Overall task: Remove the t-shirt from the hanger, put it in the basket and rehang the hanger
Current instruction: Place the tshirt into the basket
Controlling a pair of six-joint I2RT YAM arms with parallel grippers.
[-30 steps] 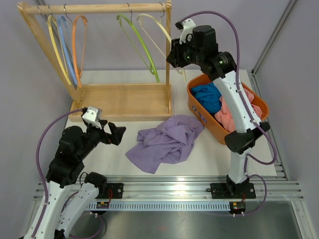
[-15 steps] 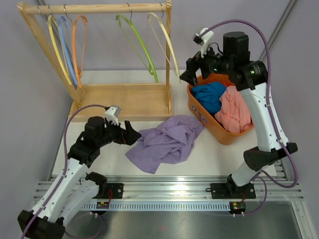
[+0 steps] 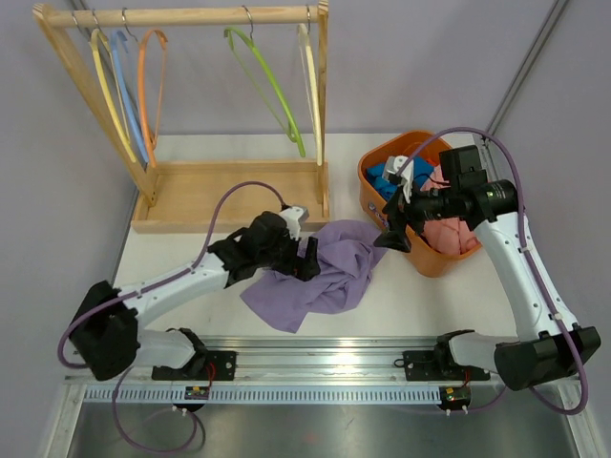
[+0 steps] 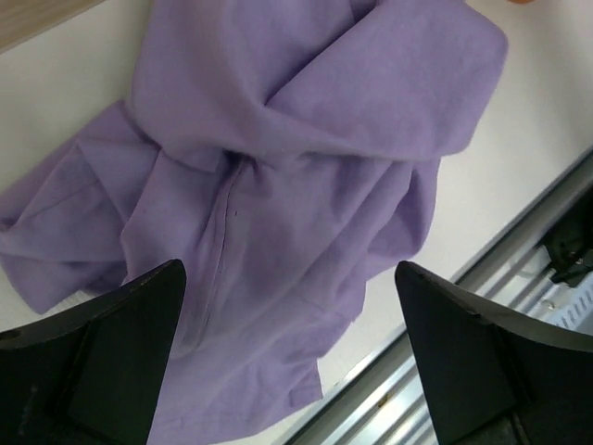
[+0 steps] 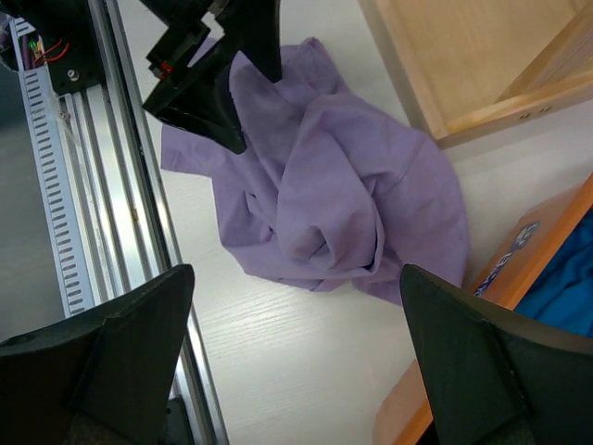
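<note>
The purple t-shirt [image 4: 278,139] lies off the hanger in a crumpled heap on the white table [image 3: 410,296]. It is directly under my left gripper [image 4: 289,269], whose jaws stand wide apart with nothing between them. My right gripper [image 5: 296,271], also wide open and empty, hangs above the side of the heap that is nearest to the orange basket [image 3: 425,260]. I judge the cloth light, soft and limp (a matte knit, full of rounded folds, with one seam running down it), so it will sag and slip rather than hold a shape, and I think the best place to pinch is a thick raised fold just below my left jaws, not a flat single layer.
</note>
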